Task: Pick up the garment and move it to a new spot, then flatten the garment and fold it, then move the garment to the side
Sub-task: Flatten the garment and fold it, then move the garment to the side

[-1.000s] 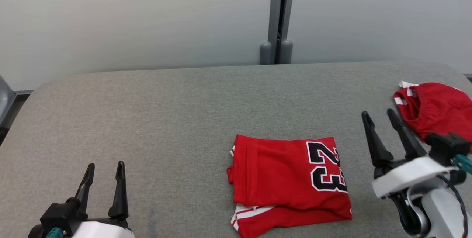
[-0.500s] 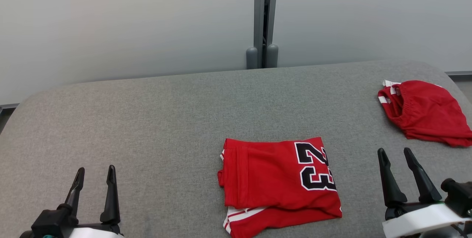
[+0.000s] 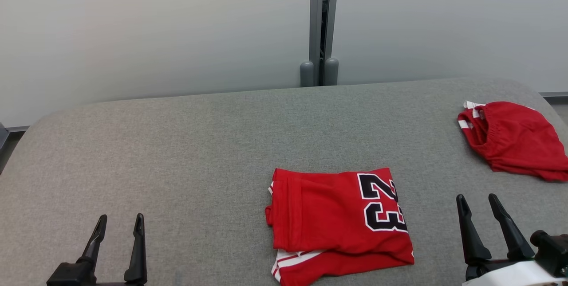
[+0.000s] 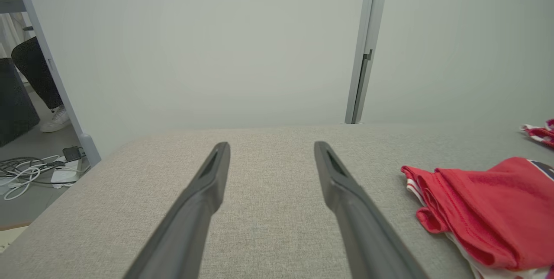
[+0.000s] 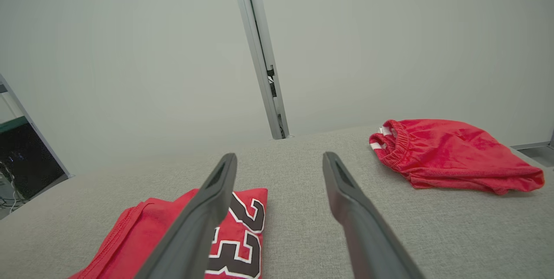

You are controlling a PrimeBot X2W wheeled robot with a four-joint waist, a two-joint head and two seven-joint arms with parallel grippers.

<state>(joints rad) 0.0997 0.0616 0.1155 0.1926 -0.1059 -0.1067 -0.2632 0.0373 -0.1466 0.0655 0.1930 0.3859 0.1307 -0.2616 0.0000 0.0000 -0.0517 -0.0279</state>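
Between the two grippers, on the grey padded table (image 3: 177, 153), lies the folded red jersey (image 3: 341, 219). Its black 23 is turned towards the right gripper (image 3: 477, 197), and a white-striped edge shows under its near hem. It sits just inward of the right gripper's fingers and well apart from the left gripper (image 3: 121, 217), which hovers over bare cloth on the other side. Both pairs of fingers stand wide apart and hold nothing. Beyond the right fingertips and outward of them, the crumpled shorts (image 3: 514, 142), also red, lie in a loose heap with the elastic waistband facing inward.

The jersey looks already folded, so the step in hand is probably moving it aside. The main risk is in the grasp. The layers look loose and slippery, and a pinch on the top layer alone would peel the fold open as it lifts. A lift from one side only would let the other half sag and slide out. Carrying it outward past the right fingers could run it into the shorts and rumple both. A low approach could also snag a fingertip in the table covering.
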